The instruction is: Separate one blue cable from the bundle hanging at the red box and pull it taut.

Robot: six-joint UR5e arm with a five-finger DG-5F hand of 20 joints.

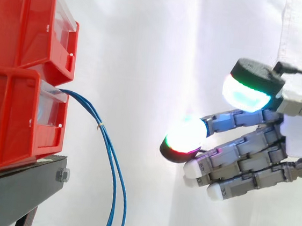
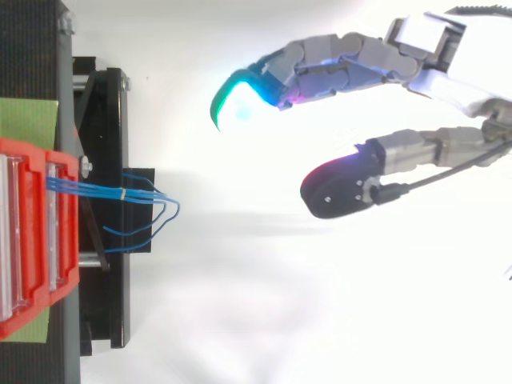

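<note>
Several thin blue cables [image 1: 113, 174] [image 2: 120, 193] come out of the lower red box [image 1: 18, 120] and hang down in a bundle, tied together near the box. From above the blue cables [image 2: 152, 210] fan out into loops just past the tie. My hand [image 1: 244, 150] hovers to the right of the cables with a wide gap of air between. Its fingers are spread and nearly straight, the thumb apart from them, and nothing is between them. In the top view the hand [image 2: 360, 64] reaches in from the upper right.
Two red boxes are stacked, the upper one [image 1: 25, 24] on the lower, on a black stand [image 1: 19, 185]. A green mat [image 2: 28, 118] lies under the boxes. A white curtain hangs behind everything.
</note>
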